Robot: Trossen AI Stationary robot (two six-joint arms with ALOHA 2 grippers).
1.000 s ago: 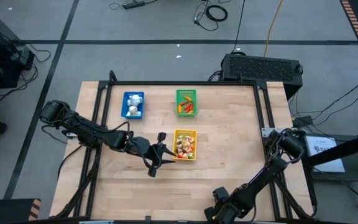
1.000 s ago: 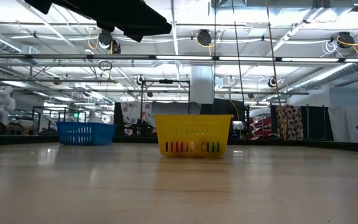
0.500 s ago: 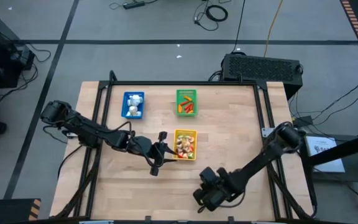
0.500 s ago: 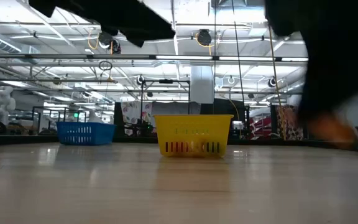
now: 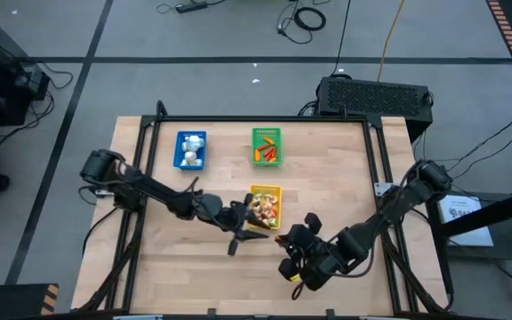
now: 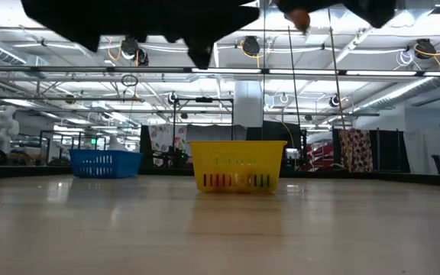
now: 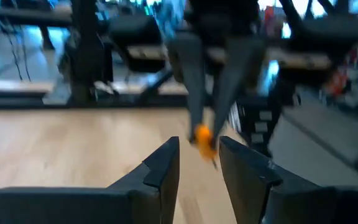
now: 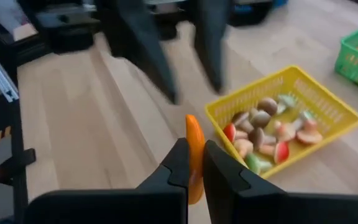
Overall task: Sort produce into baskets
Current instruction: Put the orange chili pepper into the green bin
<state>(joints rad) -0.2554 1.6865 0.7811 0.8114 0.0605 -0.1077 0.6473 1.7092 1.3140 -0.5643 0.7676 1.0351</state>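
Right tool [image 8: 194, 163]: I see it closed on a smooth orange carrot piece [image 8: 194, 149], lower centre-right of the high view.
Left tool [image 7: 199, 163]: fingers parted, nothing between them, lower centre.
Yellow basket [image 5: 277, 189]: slatted plastic, mixed produce [image 8: 263, 127], table [image 5: 327, 178] centre.
Blue basket [image 5: 179, 149]: white bulbs, upper left.
Green basket [image 5: 256, 133]: orange-red pieces, upper centre.
Hard to make out: low view cuts off both arms.

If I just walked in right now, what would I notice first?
Probably the small orange carrot-like toy piece pinched in the right gripper, held above the wooden table near the yellow plastic basket full of mixed toy vegetables. The left gripper faces it with jaws apart, holding nothing.
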